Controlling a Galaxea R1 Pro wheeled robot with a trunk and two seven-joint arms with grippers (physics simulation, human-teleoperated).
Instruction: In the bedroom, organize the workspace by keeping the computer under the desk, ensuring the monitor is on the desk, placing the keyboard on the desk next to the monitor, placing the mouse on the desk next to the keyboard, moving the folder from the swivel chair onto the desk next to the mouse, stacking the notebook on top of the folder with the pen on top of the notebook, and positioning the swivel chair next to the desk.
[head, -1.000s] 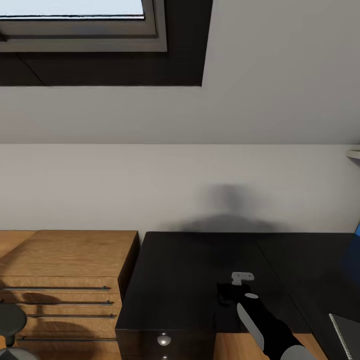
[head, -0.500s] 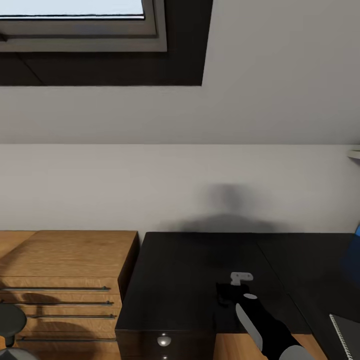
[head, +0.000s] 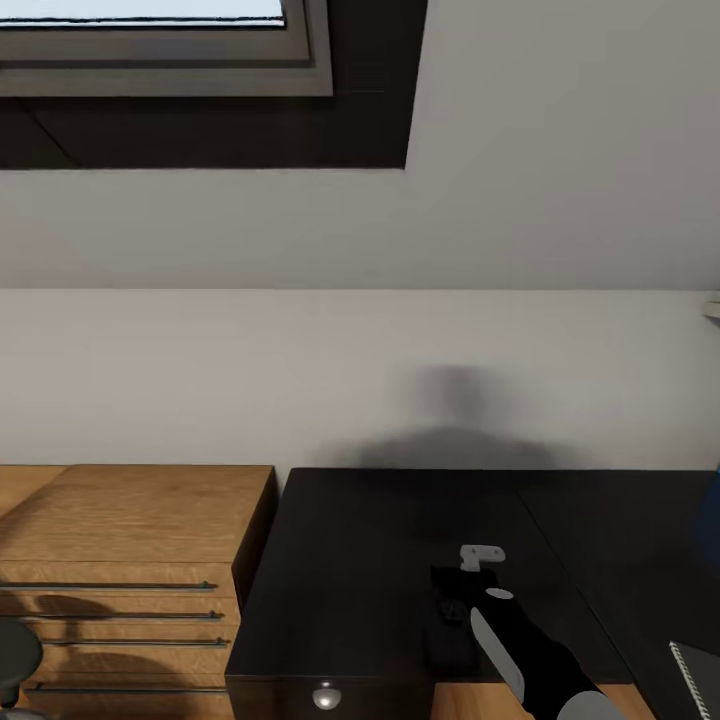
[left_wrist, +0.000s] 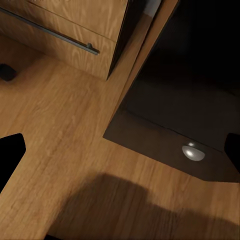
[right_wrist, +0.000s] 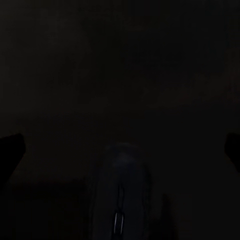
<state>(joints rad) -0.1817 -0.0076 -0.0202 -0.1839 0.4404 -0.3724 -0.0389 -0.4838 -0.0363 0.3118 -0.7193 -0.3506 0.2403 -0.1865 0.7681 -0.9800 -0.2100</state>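
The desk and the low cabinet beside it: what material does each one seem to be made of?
The desk looks like glossy black laminate or lacquered board: its top is smooth and dark with a soft sheen, and its drawer front carries a round silver knob that looks like metal. The low cabinet looks like light wood or wood veneer with visible grain, with thin dark bar handles, probably metal.

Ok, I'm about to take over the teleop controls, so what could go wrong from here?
1. The right end effector sits open over the desk, apparently low. Its wrist view is nearly black, so height is hard to judge and it might strike the top.
2. The left end effector hangs open near the drawer knob; driving the base could clip that corner.
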